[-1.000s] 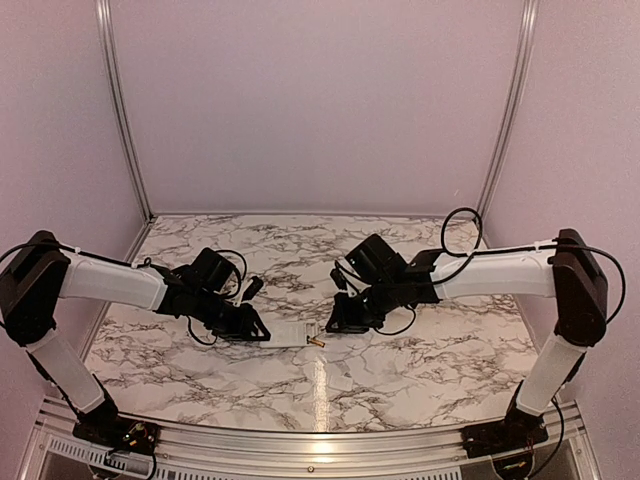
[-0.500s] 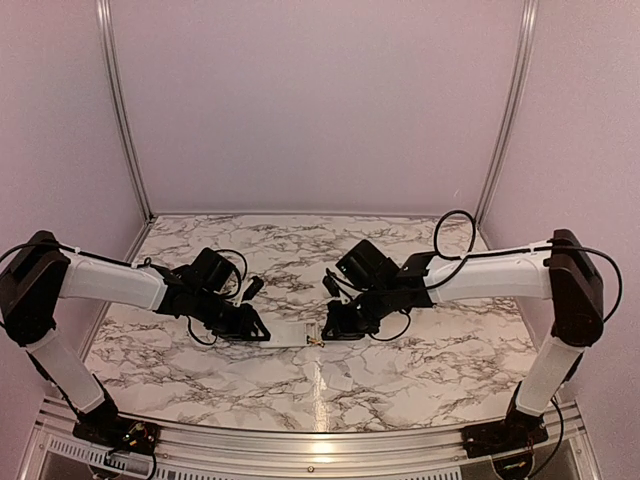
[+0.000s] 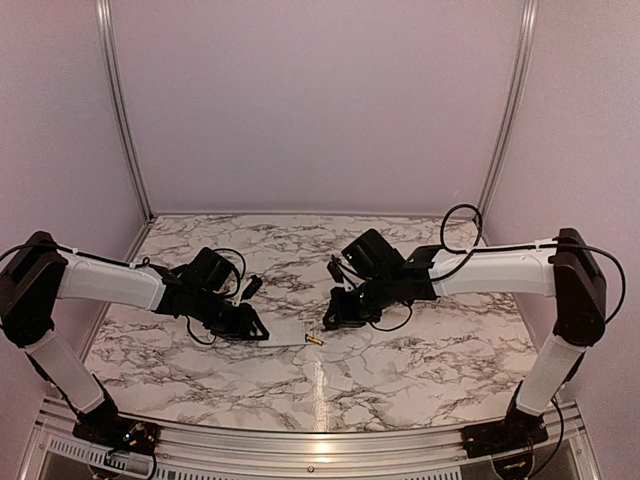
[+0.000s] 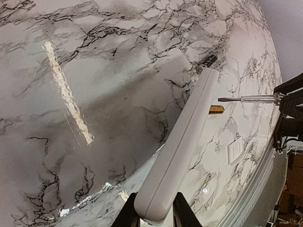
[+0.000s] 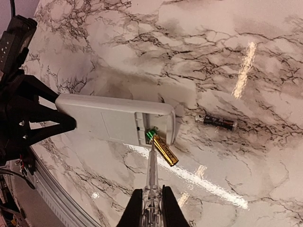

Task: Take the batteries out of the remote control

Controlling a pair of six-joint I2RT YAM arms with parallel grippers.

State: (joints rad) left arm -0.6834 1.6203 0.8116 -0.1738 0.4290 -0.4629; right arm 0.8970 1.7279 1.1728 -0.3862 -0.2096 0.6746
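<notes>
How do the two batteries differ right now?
The gold battery lies angled, one end at the open recess of the remote control, beside the tool tip. The dark battery lies on the table, clear of the remote. One looks gold, the other mostly dark. Both are small cylinders.

1. The whole table (image 3: 450, 360) is taken in from a fixed camera above and behind the arms (image 3: 110, 283), tilted downward and set well back.
2. From the left wrist, the table is viewed low and close, along the remote control (image 4: 177, 151) held in the left gripper (image 4: 154, 210).
3. From the right wrist, the table is viewed steeply downward at close range, past a slim tool (image 5: 152, 175) held in the right gripper (image 5: 152, 208).
4. The remote control and the gold battery (image 4: 216, 109) beside it are shared by all three views.
</notes>
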